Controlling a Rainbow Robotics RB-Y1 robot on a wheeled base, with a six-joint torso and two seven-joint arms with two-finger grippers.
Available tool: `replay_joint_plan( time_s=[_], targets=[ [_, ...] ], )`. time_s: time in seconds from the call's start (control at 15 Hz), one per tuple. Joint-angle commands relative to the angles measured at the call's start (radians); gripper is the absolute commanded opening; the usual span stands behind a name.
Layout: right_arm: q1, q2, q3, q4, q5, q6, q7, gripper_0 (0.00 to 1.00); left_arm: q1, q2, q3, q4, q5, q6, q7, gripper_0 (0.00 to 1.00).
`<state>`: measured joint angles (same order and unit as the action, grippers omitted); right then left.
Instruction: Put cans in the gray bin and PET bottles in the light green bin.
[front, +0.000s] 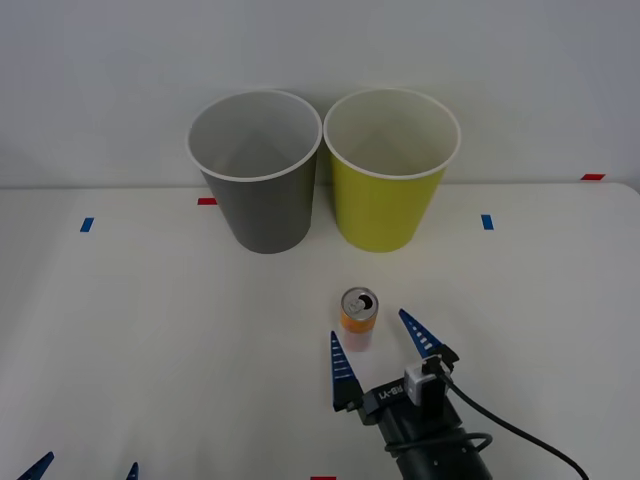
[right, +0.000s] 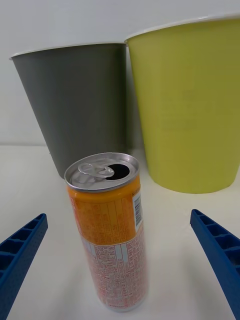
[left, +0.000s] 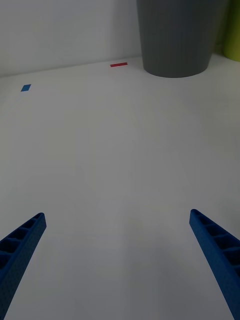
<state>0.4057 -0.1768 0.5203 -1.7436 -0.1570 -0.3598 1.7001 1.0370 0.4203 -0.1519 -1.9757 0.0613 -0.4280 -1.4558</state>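
Note:
A slim can (front: 358, 320) with a silver opened top and an orange band stands upright on the white table (front: 150, 330), in front of the bins. My right gripper (front: 370, 326) is open just short of it, with neither blue finger touching. In the right wrist view the can (right: 110, 235) stands just ahead of the spread fingers (right: 20, 255). Behind it are the gray bin (front: 255, 170) (right: 75, 105) and, to its right, the light green bin (front: 390, 170) (right: 190, 105). My left gripper (front: 85, 468) (left: 117, 215) waits open at the front left. PET bottles are out of view.
Small blue tape marks (front: 87, 224) and red tape marks (front: 207, 201) lie on the table. A white wall rises right behind the bins. The two bins stand almost rim to rim. A black cable (front: 520, 435) trails from my right wrist.

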Motion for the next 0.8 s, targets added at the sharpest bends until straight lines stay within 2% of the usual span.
replay_joint_plan(
  time_s=[0.07,0.47,0.8],
  targets=[
    [-0.041,0.034,0.0,0.044,-0.001,-0.001,0.004,1.0,0.0,0.0,0.0,0.0,0.0,0.0,0.0,1.0],
    [-0.099,0.049,-0.025,0.087,0.001,0.002,0.007,1.0,0.0,0.0,0.0,0.0,0.0,0.0,0.0,1.0],
    [-0.104,0.049,-0.025,0.087,0.037,0.013,0.013,1.0,0.0,0.0,0.0,0.0,0.0,0.0,0.0,1.0]
  ],
)
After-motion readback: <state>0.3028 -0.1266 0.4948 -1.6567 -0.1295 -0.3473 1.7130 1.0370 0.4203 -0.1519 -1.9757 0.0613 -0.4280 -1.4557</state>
